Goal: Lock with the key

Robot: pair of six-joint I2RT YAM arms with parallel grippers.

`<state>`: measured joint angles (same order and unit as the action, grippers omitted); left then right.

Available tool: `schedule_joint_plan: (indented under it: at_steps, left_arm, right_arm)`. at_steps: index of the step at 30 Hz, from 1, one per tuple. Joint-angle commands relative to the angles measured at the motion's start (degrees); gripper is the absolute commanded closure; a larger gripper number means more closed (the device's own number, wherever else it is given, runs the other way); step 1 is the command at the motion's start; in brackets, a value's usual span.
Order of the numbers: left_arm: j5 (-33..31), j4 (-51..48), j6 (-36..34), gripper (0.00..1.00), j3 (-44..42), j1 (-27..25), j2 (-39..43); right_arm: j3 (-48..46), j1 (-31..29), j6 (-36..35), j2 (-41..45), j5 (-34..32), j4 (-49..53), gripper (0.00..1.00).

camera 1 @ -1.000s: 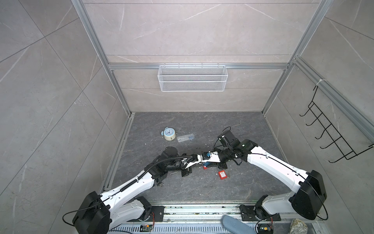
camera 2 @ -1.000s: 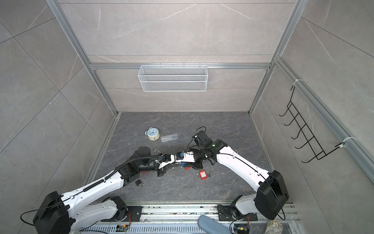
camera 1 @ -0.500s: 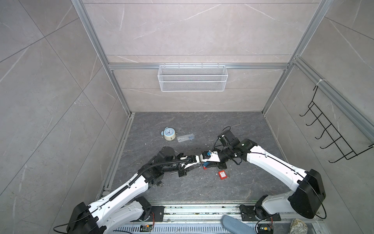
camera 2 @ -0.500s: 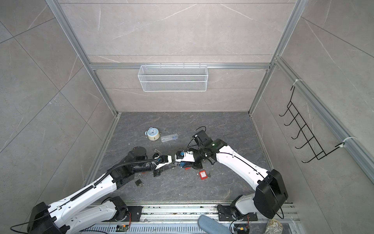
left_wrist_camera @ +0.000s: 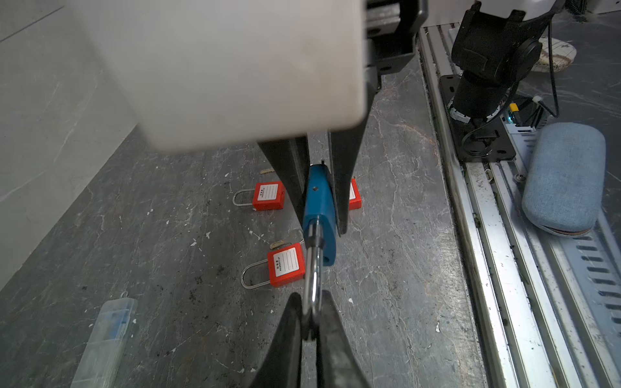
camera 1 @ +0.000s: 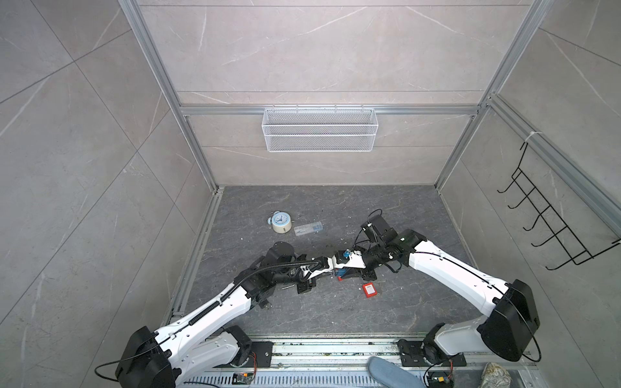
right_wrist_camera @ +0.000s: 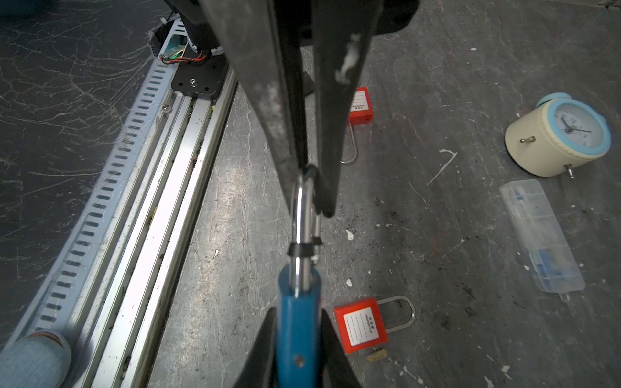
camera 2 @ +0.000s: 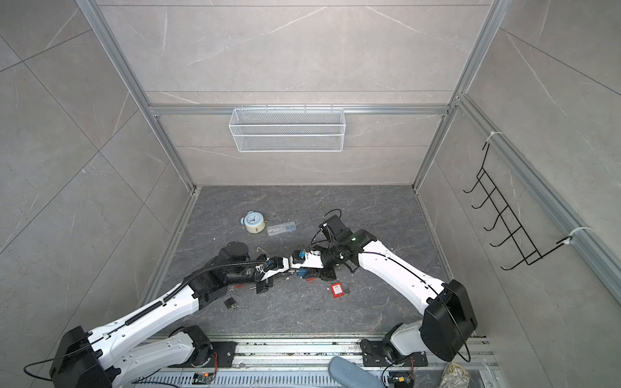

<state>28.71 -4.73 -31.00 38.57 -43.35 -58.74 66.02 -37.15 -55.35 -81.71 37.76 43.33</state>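
A blue padlock (left_wrist_camera: 319,208) hangs above the dark floor between both grippers, seen in both top views (camera 1: 342,270) (camera 2: 304,271). My right gripper (right_wrist_camera: 297,322) is shut on its blue body. My left gripper (left_wrist_camera: 311,302) is shut on the tip of its steel shackle (right_wrist_camera: 302,215), facing the right gripper head-on. In both top views the two grippers (camera 1: 331,262) (camera 2: 297,265) meet near the middle of the floor. A small brass key-like piece (right_wrist_camera: 376,355) lies beside a red padlock (right_wrist_camera: 361,324) on the floor. Neither gripper holds a key.
Red padlocks (left_wrist_camera: 268,196) (camera 1: 368,290) lie on the floor under and beside the grippers. An alarm clock (camera 1: 280,221) and a clear plastic case (camera 1: 308,228) sit further back. A metal rail (camera 1: 336,349) runs along the front edge. A wire basket (camera 1: 319,129) and a hook rack (camera 1: 551,218) hang on the walls.
The left arm shifted its elbow toward the front left and came partly back again. Its gripper still meets the right gripper at the blue padlock. The right arm has barely moved.
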Motion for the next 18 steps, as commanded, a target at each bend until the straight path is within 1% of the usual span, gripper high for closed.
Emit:
schedule_joint_plan:
  at_steps: [1,3,5,7,9,13,15,18]
  left_arm:
    - [3.0,1.8,0.0,0.91,2.7,-0.2,0.0]
    - [3.4,2.0,0.5,0.95,2.7,-0.2,0.0]
    - [3.5,2.0,0.9,0.94,2.7,-0.2,-0.4]
    - [3.1,2.0,1.0,0.88,2.7,-0.2,-0.6]
    - [2.6,1.8,0.7,0.87,2.8,-0.2,-0.6]
    - [3.0,1.5,0.4,0.98,3.5,-0.2,-0.5]
    - [4.1,1.0,0.4,1.00,4.2,-0.2,-1.2]
    - [6.4,1.1,1.2,1.00,4.8,-0.2,-2.5]
  right_arm:
    - [1.6,0.1,-0.3,0.5,0.8,0.4,0.93]
    - [1.6,0.1,-0.3,0.7,0.6,0.3,0.93]
    - [1.4,0.1,-0.4,0.9,0.6,-0.3,0.93]
    - [1.5,0.1,-0.7,0.9,0.7,-0.1,0.93]
    - [1.6,0.1,-0.9,0.8,0.6,0.3,0.93]
    - [1.5,0.1,-1.0,0.7,0.6,0.4,0.93]
    - [1.4,0.1,-0.9,0.7,0.6,0.1,0.93]
    - [1.1,0.1,-0.5,1.0,-0.2,-1.4,0.93]
